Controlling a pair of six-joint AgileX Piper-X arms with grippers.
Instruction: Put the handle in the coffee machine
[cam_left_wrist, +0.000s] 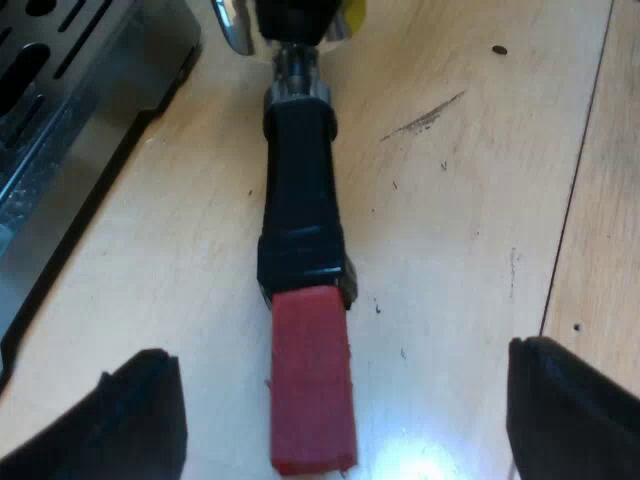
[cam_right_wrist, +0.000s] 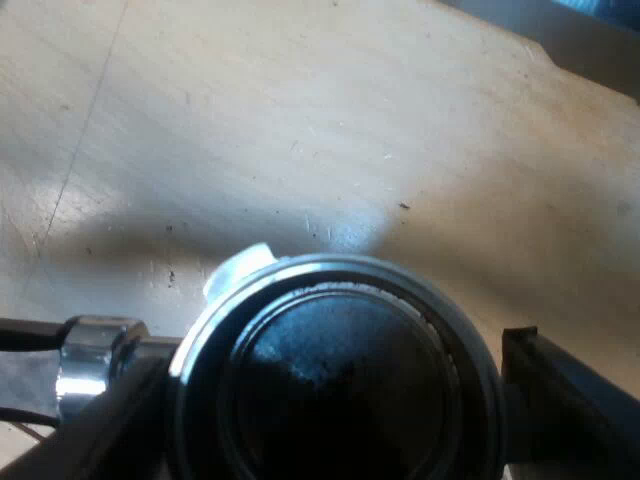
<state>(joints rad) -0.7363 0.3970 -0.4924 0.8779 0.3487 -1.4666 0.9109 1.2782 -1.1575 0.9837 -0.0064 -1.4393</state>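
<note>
**Left wrist view.** The left gripper is open. Its 2 black fingers stand wide apart and touch nothing. The holder extends lengthwise away from this gripper, over the wooden tabletop. Whether it rests on that surface cannot be told. Its red end sits between the 2 fingers, clear of both. The dark handle runs on from the red end to a chrome neck at the far end. The espresso machine stands beside the handle, near but apart from it, and presents a slotted metal tray. The holder is not locked into the machine's front.

**Right wrist view.** This view shows the part that the left view does not: the holder's round metal basket, seen from directly above, with a dark interior. The right gripper is placed around the basket. Whether it clamps the rim cannot be told. 1 small lug projects from the rim on the side away from this gripper. The chrome neck leaves the basket sideways, across the gripper's line.
</note>
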